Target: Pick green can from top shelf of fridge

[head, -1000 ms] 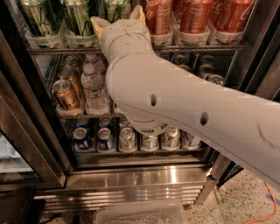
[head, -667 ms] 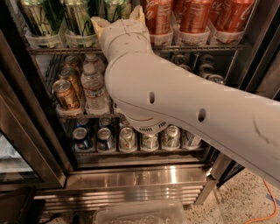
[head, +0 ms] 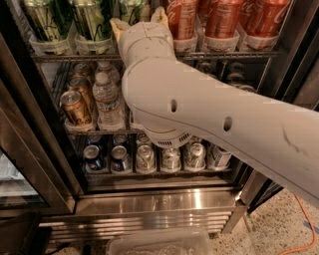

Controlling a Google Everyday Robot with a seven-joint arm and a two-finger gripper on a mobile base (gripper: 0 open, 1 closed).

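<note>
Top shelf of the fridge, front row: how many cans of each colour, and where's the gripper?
Green cans: 3
Red cans: 3
Total: 6
The gripper is up at the third green can on the top shelf.

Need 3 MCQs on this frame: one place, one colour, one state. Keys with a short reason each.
1. Where is the white robot pincer?
A) at the dark wire top shelf, by a tall pale-green metallic can
B) at the lowest rack
C) down at the steel base

2. The shiny drink cans to the right of the pincer on that shelf are:
A) blue
B) gold
C) red

3. The clear plastic water bottles are:
A) uncapped
B) capped and upright
C) lying on their sides

Key:
1 A, the pincer sits above the shelf rail with the green can right at it.
2 C, red bodies with white script.
3 B, their caps point up and their bases rest on the rack.
</note>
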